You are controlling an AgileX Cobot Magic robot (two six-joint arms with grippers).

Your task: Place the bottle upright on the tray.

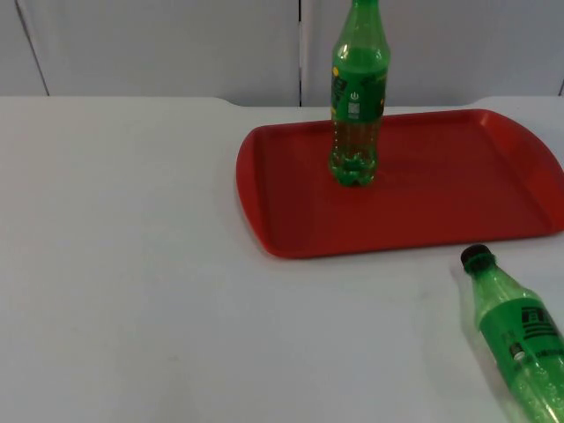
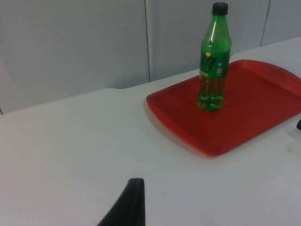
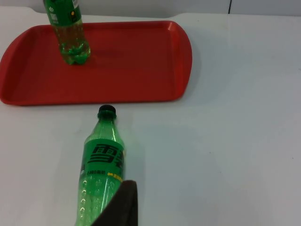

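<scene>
Jaws first: I cannot tell whether either pair is parted or closed, since each wrist view is giving us just one black fingertip. The right gripper [image 3: 123, 205] is looking straight down the green plastic bottle with the black cap [image 3: 99, 169], which is lying on its side on the white table [image 1: 132, 291], cap pointing toward the flat red plastic tray [image 1: 441, 198] and just short of its near rim. A second green bottle [image 1: 357, 97] is already standing upright on the tray. The left gripper [image 2: 129, 205] is waiting well away to the side. By my reading, the approach step is in hand; next comes closing around the lying bottle's body, lifting, tipping it vertical, and setting it down clear of the standing one.
</scene>
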